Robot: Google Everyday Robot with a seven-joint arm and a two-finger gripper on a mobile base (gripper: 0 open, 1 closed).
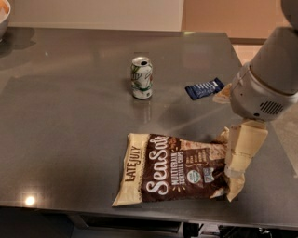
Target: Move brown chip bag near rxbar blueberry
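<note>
The brown chip bag (172, 169) lies flat near the table's front edge, its "Sea Salt" and "Late July" lettering facing up. The rxbar blueberry (204, 88), a small dark blue bar, lies further back and to the right, well apart from the bag. My gripper (240, 158) hangs down from the white arm at the right and sits over the bag's crinkled right end, covering part of it.
A green-and-white soda can (141, 77) stands upright at the table's middle back, left of the bar. The grey table (70, 116) ends just right of the arm and just in front of the bag. A bowl's rim (3, 14) shows at the far left corner.
</note>
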